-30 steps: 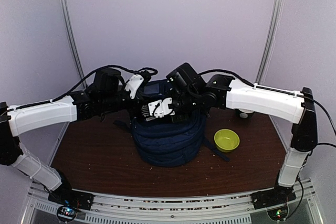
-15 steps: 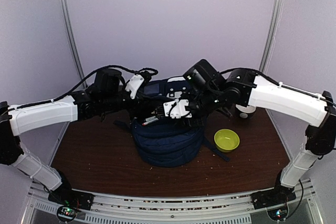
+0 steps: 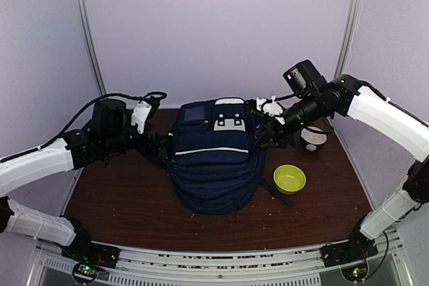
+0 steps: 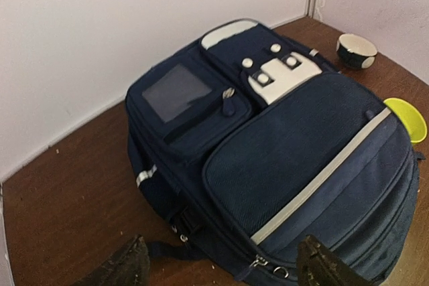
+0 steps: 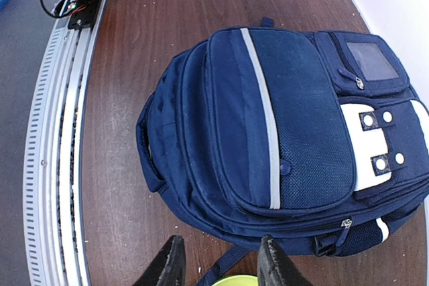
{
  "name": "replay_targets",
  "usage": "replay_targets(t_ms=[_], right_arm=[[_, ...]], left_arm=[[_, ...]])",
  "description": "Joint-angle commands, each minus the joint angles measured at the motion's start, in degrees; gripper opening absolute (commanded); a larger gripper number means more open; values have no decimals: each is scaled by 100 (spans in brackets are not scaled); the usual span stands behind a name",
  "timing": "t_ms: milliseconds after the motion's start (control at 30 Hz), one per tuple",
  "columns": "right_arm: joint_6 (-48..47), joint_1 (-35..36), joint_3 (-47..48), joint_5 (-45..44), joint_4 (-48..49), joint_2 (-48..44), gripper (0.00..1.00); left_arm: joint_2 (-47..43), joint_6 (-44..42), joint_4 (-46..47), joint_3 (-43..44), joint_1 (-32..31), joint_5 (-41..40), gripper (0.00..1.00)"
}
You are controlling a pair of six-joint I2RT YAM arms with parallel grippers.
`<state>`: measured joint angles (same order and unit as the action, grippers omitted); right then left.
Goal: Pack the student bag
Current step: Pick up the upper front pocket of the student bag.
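Note:
The student bag, a big navy backpack with a thin white stripe and white patches near its top, lies front-up in the middle of the table, its front pocket unzipped but the flap fallen back down. It also fills the left wrist view and the right wrist view. My left gripper hangs just left of the bag, open and empty, with the bag's side and zip pulls between its fingers' line. On the bag's right side, the right gripper is open too, holding nothing, above a loose strap.
A yellow-green bowl sits right of the bag, seen also under the right gripper. A white and dark bowl stands at the back right. A bag strap trails toward the green bowl. A metal rail runs along the near edge.
Both grippers have drawn back from over the bag's top, the left one leftward, the right one rightward. The left jaws have opened wide. The bag's front now shows uncovered.

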<state>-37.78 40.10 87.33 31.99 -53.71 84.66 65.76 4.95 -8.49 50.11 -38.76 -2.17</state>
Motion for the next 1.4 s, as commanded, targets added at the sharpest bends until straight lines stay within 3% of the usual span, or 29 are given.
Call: replay_targets(t_ms=[0, 333, 567, 733, 1100, 1367], right_arm=[[403, -239, -104, 659, 475, 287, 37], [509, -285, -504, 688, 1034, 629, 38], [513, -288, -665, 733, 1089, 657, 38], [484, -285, -761, 669, 1127, 695, 38], [447, -290, -736, 714, 1108, 779, 38], [482, -287, -756, 658, 1144, 806, 38]], left_arm=[[184, 188, 86, -333, 343, 432, 74], [1065, 8, 1054, -834, 694, 1201, 64], [1517, -286, 797, -612, 723, 1780, 52], [1376, -149, 690, -726, 727, 1757, 48], [809, 137, 532, -1119, 576, 1523, 57], [1291, 22, 352, -903, 426, 1067, 48]])
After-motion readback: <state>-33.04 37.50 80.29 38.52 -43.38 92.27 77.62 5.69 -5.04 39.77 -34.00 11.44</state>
